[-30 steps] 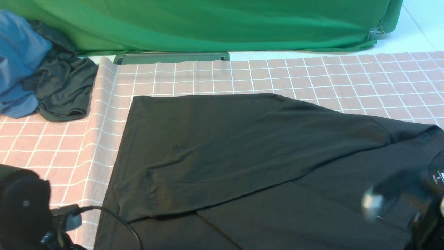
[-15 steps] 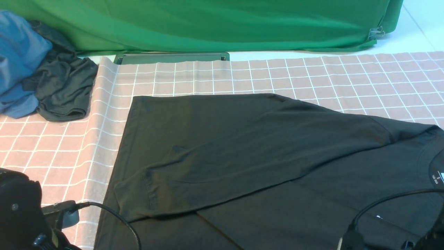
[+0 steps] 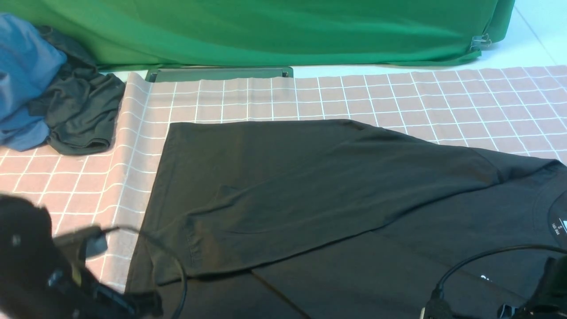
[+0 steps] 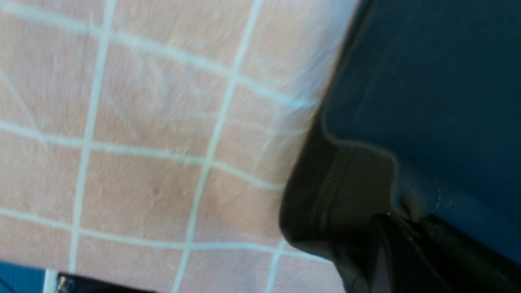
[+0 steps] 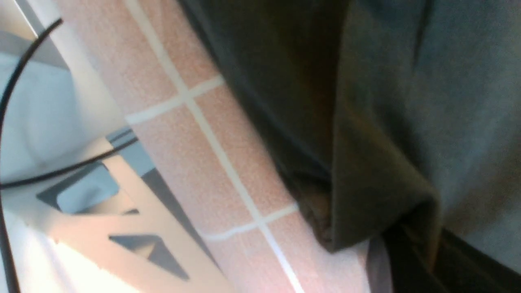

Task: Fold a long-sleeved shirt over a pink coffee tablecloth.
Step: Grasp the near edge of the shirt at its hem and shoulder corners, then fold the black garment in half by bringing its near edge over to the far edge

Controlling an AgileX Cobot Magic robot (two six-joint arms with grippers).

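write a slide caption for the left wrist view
Left gripper shut on the bunched edge of the black long-sleeved shirt, over the pink coffee tablecloth.

One black soft-knit long-sleeved shirt (image 3: 310, 186). One dusty-pink white-gridded tablecloth (image 3: 443, 97). One green backdrop cloth (image 3: 266, 31). One crumpled blue garment (image 3: 22, 75), one crumpled dark grey-green garment (image 3: 79, 115). Two black robot arms: left arm (image 3: 26, 261), right arm (image 3: 549, 292).
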